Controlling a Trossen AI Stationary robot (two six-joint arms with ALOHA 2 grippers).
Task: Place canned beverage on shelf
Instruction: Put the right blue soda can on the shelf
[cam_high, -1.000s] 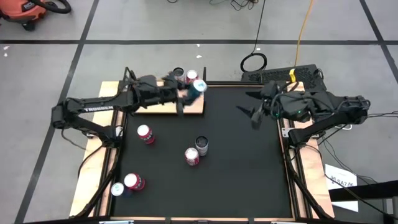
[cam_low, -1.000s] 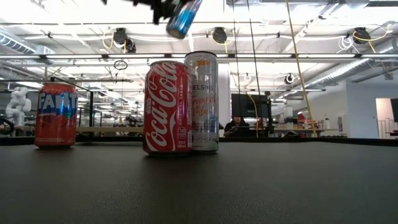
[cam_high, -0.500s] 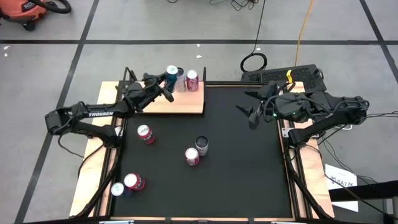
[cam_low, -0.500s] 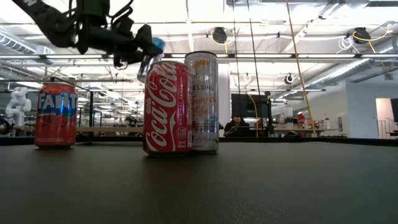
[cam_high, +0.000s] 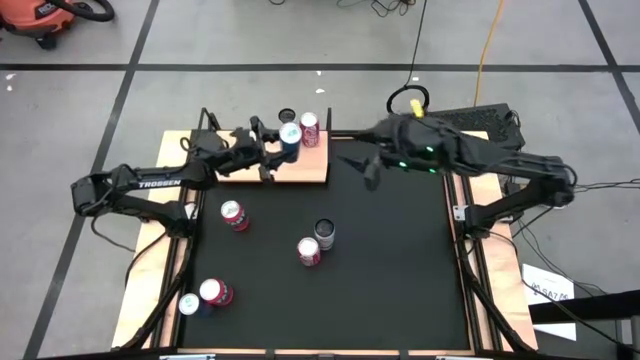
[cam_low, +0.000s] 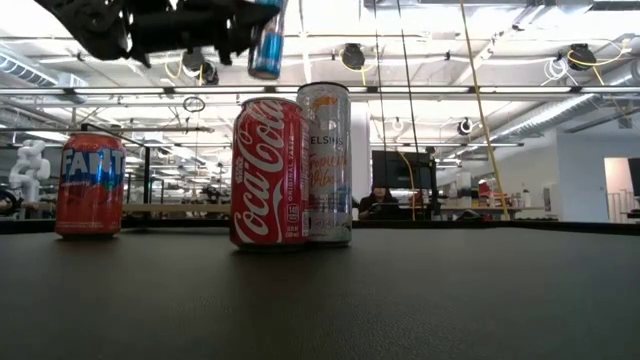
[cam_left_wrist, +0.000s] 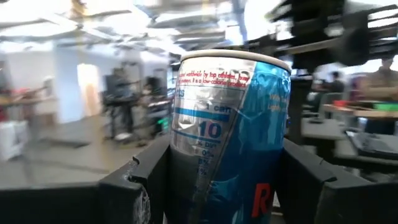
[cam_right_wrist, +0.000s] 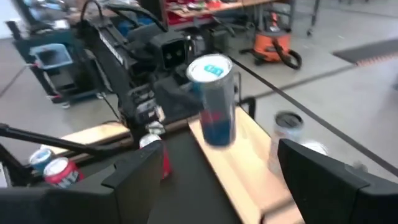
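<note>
Can of blue drink sits clenched in my left gripper, up above the shelf, so I should keep it straight and go down slowly while my right gripper moves in toward it, spread wide.

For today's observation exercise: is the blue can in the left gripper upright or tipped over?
Upright. In the low view the blue can hangs near vertical in the left gripper; the right wrist view shows its top facing up, above the shelf.

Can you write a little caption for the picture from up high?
Left gripper holds a blue can over the wooden shelf while the right gripper reaches in.
</note>
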